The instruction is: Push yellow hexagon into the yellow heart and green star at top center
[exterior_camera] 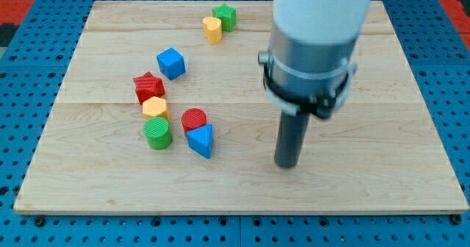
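Observation:
The yellow hexagon (155, 106) lies left of centre, touching the red star (148, 87) above it and the green cylinder (158, 133) below it. The yellow heart (212, 29) and the green star (225, 17) sit together at the view's top centre. My tip (286, 164) rests on the board well to the right of the hexagon, right of the blue triangle (200, 140), touching no block.
A blue cube (171, 62) lies between the hexagon cluster and the top pair. A red cylinder (194, 119) touches the blue triangle. The wooden board (411, 181) sits on a blue pegboard. The arm's large body (312, 41) hides part of the board's upper right.

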`<state>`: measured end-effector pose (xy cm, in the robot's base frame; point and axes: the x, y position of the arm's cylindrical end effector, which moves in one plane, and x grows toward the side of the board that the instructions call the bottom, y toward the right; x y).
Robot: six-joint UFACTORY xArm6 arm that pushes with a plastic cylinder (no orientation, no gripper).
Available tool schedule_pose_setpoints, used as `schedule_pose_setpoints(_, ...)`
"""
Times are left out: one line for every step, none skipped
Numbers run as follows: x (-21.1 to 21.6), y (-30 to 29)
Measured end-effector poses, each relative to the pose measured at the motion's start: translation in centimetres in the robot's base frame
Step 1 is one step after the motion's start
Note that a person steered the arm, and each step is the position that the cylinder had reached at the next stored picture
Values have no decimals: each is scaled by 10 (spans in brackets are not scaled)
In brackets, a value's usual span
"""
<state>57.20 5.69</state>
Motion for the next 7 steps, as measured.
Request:
schedule_pose_setpoints(11, -83)
schedule_pose_setpoints(-1, -177)
schedule_pose_setpoints(-53, -193)
schedule_pose_setpoints(-95, -193)
schedule_pose_setpoints(-133, -194)
schedule_pose_setpoints(-140, -182)
schedule_pose_setpoints(-141, -146)
